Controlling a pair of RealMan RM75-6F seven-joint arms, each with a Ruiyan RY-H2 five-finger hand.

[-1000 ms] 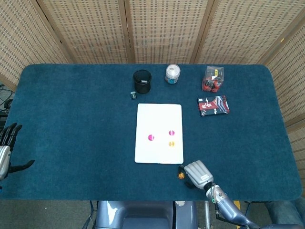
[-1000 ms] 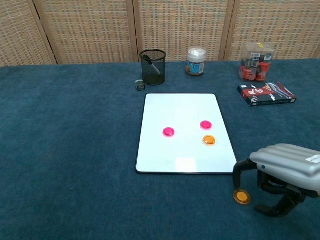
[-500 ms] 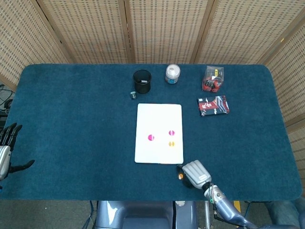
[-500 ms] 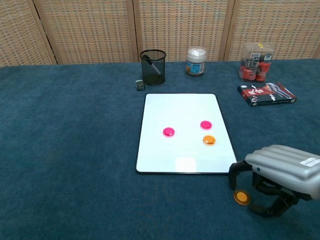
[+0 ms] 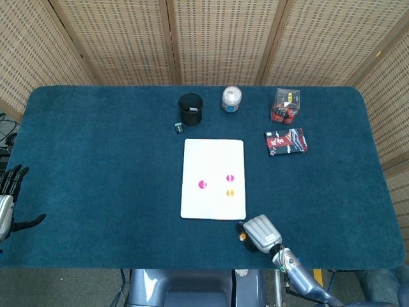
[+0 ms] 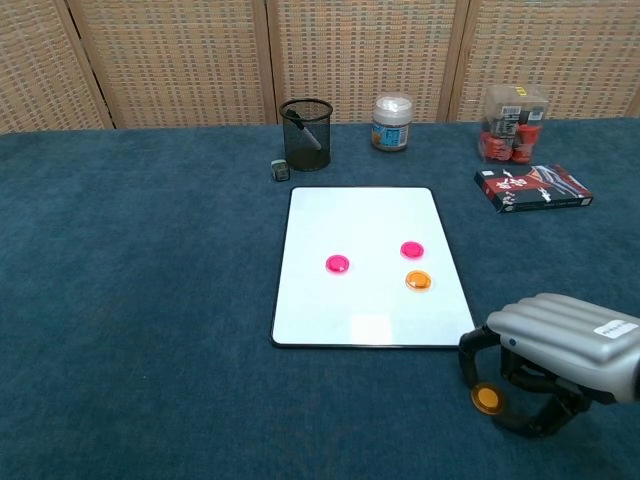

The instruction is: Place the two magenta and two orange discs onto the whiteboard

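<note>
The whiteboard lies flat on the blue surface and carries two magenta discs and one orange disc. The second orange disc is off the whiteboard, just past its near right corner, on the surface. The right hand arches over that disc with fingers curled down around it; whether they actually grip it cannot be told. The left hand sits well to the whiteboard's left at the surface edge, fingers spread, holding nothing. Beyond the whiteboard's far edge stand a black cup and a white jar.
</note>
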